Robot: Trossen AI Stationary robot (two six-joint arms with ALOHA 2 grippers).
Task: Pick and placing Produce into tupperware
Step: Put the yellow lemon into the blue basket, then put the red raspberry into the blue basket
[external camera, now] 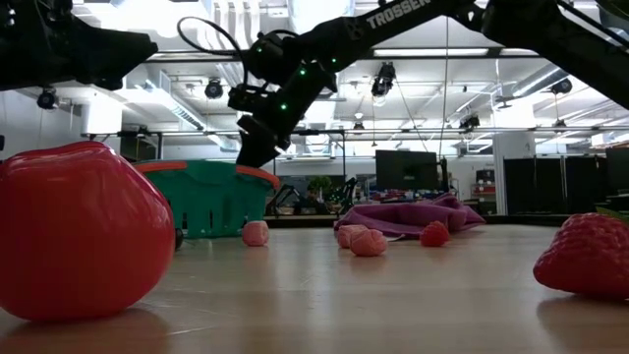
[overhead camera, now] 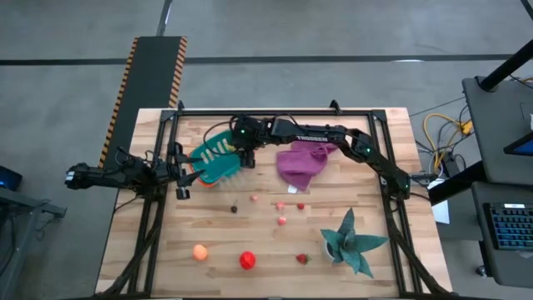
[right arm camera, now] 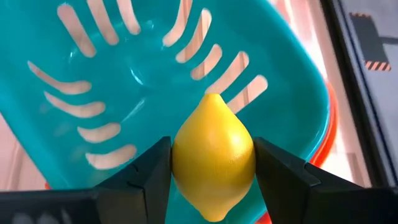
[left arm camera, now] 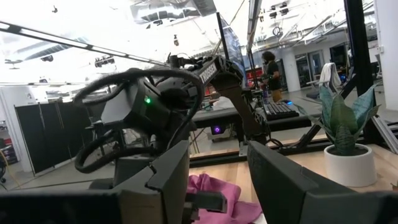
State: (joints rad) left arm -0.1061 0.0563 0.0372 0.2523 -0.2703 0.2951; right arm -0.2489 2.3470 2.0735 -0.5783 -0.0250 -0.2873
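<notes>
My left pincer (overhead camera: 181,172) waits at the left edge of the surface (overhead camera: 275,242), just beside the basket, its fingers (left arm camera: 273,180) parted with nothing between them. Next to it the teal basket (overhead camera: 218,158) with the orange rim sits toward the far left of the surface, upright with its open top facing up. My right pincer (overhead camera: 246,156) hangs over the basket's right edge, pinching the yellow lemon (right arm camera: 213,155) by its sides, pointed end toward the basket's inside and clear of the slotted wall. To the right of that lies the purple cloth (overhead camera: 301,163), under my right arm. On the near part of the surface the rest of the produce is spread out: the orange ball (overhead camera: 200,251), then the red ball (overhead camera: 247,260), a dark bit (overhead camera: 234,209) and small pink pieces (overhead camera: 281,220) in the middle, and a small red strawberry (overhead camera: 302,258) further right. Rightmost stands the teal spiky plant (overhead camera: 354,243), near the surface's front right corner
</notes>
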